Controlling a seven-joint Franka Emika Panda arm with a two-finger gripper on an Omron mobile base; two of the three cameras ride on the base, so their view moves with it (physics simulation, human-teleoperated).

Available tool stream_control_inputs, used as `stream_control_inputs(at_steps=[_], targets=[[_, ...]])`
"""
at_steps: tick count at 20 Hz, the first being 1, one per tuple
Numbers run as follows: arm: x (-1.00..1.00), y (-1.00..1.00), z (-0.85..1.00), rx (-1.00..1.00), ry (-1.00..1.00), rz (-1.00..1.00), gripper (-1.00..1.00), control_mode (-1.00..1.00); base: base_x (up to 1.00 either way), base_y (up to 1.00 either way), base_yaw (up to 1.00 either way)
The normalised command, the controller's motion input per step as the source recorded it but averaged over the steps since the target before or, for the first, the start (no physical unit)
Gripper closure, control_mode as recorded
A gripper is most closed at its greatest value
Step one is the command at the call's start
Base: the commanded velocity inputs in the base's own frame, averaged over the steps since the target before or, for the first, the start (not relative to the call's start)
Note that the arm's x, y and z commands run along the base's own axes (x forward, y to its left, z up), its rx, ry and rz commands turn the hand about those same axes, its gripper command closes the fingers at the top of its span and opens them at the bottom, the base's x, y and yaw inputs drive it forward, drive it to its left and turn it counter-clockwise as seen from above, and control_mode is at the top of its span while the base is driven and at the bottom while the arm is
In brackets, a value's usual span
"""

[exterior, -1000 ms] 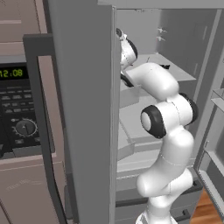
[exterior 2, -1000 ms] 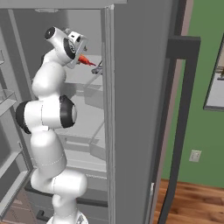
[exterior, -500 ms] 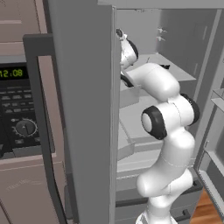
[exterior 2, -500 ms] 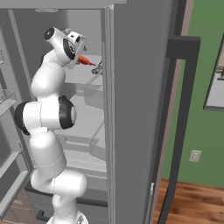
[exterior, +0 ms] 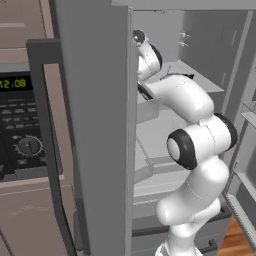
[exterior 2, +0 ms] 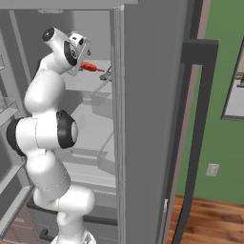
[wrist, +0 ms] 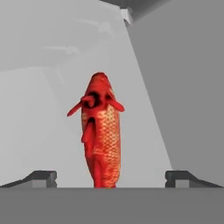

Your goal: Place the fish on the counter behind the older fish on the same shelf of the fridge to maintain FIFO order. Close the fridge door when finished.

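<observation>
Item: red-orange fish (wrist: 100, 135), lying on the fridge shelf (wrist: 39, 127).
You see it lengthwise between your gripper (wrist: 111, 177) fingertips, jaws spread wide apart and clear of its sides, nothing clamped.

the fish (wrist: 101, 135) lies on the shelf (wrist: 39, 131) inside the fridge (exterior 2: 147, 95), between the spread fingertips (wrist: 43, 177), with the older fish (exterior 2: 107, 73) just beside it.

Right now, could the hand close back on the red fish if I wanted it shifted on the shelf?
Probably yes. The fish lies on the shelf straight ahead between the open fingertips of the hand, with nothing between them.
</observation>
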Motion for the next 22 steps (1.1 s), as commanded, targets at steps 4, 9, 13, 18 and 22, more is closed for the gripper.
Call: stream_control_inputs(at_steps=[4,9,13,18,22], targets=[[-0.39,-0.11,0.06,0.0,0.0,0.04,-1.0,-1.0,0.0,0.0,0.0],[-0.52,-0.15,0.0,0.0,0.0,0.04,-1.0,-1.0,0.0,0.0,0.0],[-0.79,0.0,0.0,0.0,0.0,0.01,-1.0,-1.0,0.0,0.0,0.0],[-0.95,0.0,0.01,0.0,0.0,0.0,-1.0,-1.0,0.0,0.0,0.0],[-0.95,0.0,0.03,0.0,0.0,0.0,-1.0,-1.0,0.0,0.0,0.0]])
